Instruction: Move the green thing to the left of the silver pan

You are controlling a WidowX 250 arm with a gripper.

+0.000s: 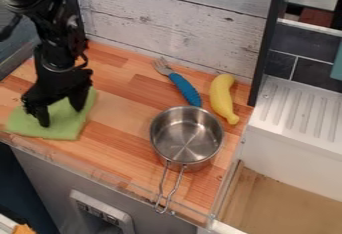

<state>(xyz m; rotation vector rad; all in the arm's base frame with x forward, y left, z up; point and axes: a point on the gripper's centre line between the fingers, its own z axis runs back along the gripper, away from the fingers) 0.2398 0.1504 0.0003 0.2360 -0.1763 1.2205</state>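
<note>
Gripper [61, 116] wide at green cloth [65, 128], frame left; likely spread to pinch or release fabric, already left of silver pan [187, 137].

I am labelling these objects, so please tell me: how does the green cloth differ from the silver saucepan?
The green cloth is flat and soft-looking; the silver saucepan is deep, round and shiny. The saucepan has a wire handle; the cloth has none. Both rest on the wooden countertop.
</note>
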